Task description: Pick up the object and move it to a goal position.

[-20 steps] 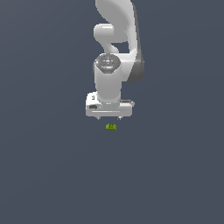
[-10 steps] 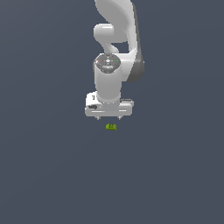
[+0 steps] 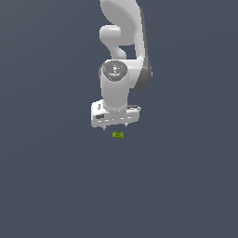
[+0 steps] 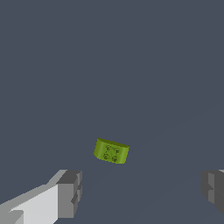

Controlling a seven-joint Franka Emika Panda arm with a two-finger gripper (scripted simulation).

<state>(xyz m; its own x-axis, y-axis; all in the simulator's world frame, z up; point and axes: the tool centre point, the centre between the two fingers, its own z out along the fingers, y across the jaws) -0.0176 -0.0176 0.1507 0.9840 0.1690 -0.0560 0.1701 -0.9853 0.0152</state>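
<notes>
Exterior view: we find the object lying on the grey floor just below the gripper, apart from it and slightly toward the exterior view's right of its centre. Against the frame a second ago, the arm shows a slight shift, the object none.

Wrist view: the jaws stand spread wide and empty, fingertips at either edge. The object sits ahead of the gap, not between them, its long axis running roughly along the jaw line.
</notes>
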